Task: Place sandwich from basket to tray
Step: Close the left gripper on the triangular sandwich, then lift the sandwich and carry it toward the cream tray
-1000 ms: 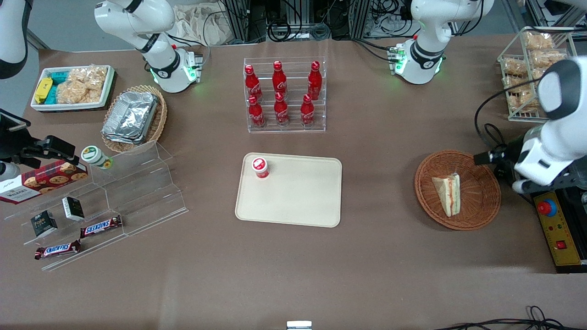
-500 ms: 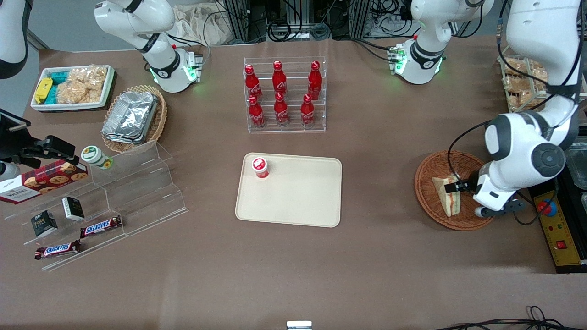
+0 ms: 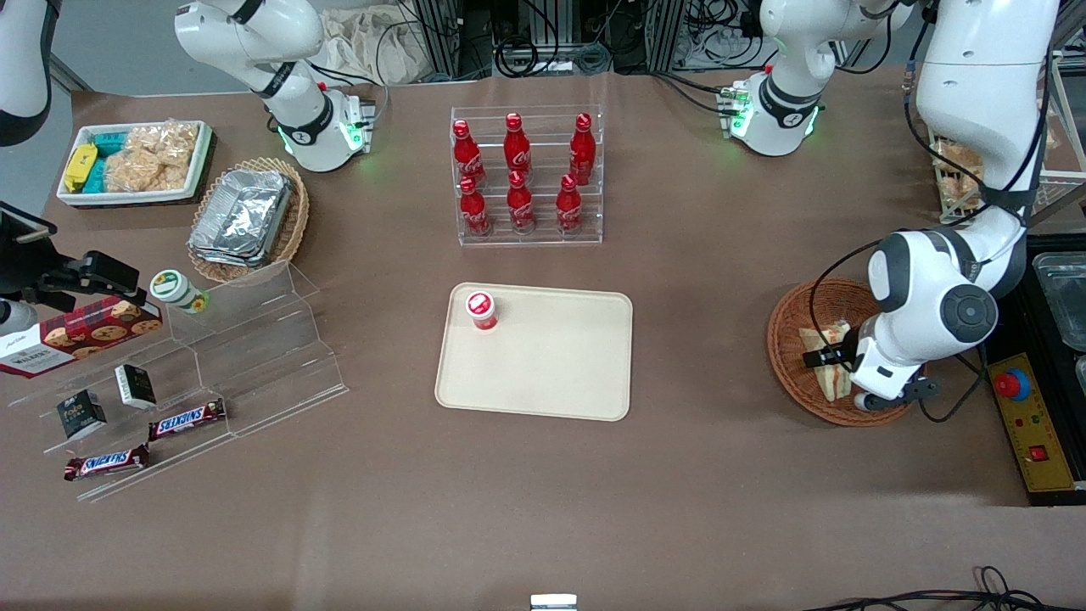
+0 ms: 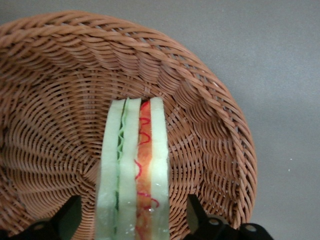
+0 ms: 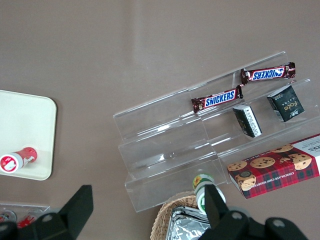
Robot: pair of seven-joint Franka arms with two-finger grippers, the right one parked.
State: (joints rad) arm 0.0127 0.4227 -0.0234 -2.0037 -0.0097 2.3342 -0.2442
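Note:
The sandwich lies in the round reddish-brown basket toward the working arm's end of the table. It shows close up in the left wrist view, cut edge up with its red and green filling, on the basket's weave. My left gripper is low over the basket and open. Its fingers stand on either side of the sandwich with a small gap on each side. The cream tray lies at the table's middle, also seen in the right wrist view.
A small red-lidded cup stands on the tray's corner. An acrylic rack of red bottles stands farther from the front camera than the tray. A control box with a red button lies beside the basket. A wire rack of snack bags stands near the working arm.
The left arm has swung in over the basket and come down. Its gripper has moved from the basket's rim to straddle the sandwich. The sandwich has not moved.

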